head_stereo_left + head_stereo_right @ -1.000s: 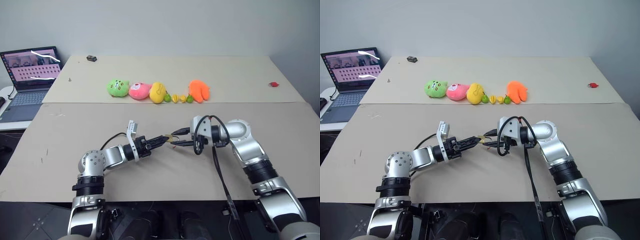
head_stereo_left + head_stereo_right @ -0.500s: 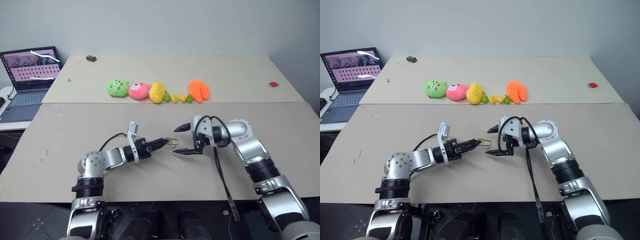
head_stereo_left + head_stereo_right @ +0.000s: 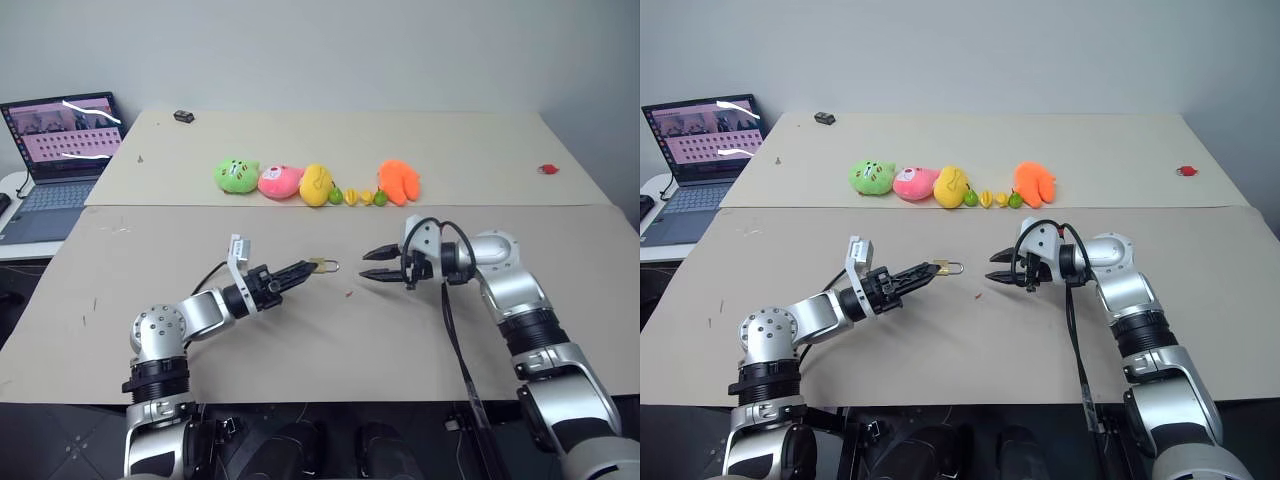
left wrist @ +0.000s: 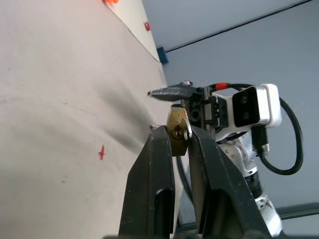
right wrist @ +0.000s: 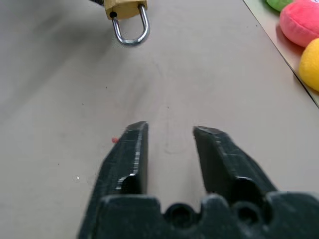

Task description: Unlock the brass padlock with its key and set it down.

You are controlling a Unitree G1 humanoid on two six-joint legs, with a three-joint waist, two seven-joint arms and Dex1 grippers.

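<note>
Evenly and brightly lit from overhead, with soft, faint shadows under both arms on the tan table (image 3: pixel 330 350) and no harsh glare apart from white streaks of reflection on the laptop screen (image 3: pixel 65 125). Sharp across both head views, with slight bending of straight table edges toward the frame borders. In the left wrist view, a broad soft shadow on the table surface (image 4: pixel 60 124) and mild softness on the near fingers (image 4: pixel 157 184); in the right wrist view, blur on the plush toys (image 5: pixel 299 30) at the edge and a diffuse shadow near the brass padlock (image 5: pixel 125 10).
</note>
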